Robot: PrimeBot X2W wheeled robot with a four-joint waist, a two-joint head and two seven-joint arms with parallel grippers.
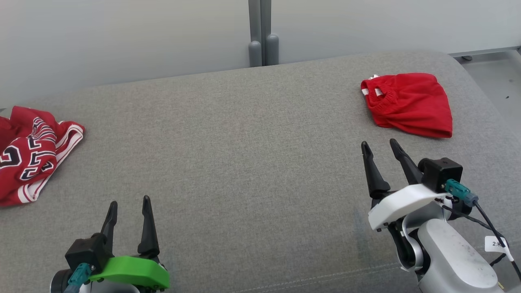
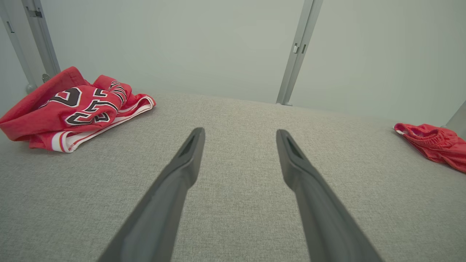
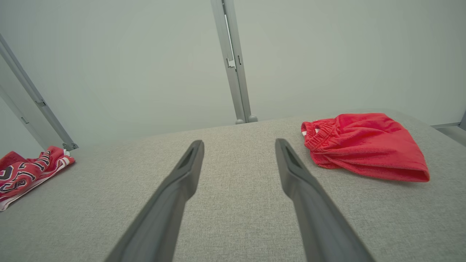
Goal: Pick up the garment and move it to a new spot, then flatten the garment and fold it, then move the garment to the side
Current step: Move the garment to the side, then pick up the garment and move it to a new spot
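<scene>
A crumpled red jersey [image 1: 28,154] with white trim and dark lettering lies at the far left of the grey padded surface [image 1: 244,142]. A plain red garment with an elastic waistband [image 1: 411,103] lies bunched at the far right. My left gripper [image 1: 130,200] hovers open at the lower left, right of the jersey [image 2: 76,105] and apart from it. My right gripper [image 1: 378,142] is open too, just short of the plain red garment [image 3: 364,145] and slightly to its left, not touching it. Nothing sits between either pair of fingers.
A pale wall with a grey vertical post [image 1: 260,32] runs behind the surface. The surface's rounded right edge [image 1: 488,106] drops to the floor beyond the plain red garment. Bare grey fabric spans the middle between the two garments.
</scene>
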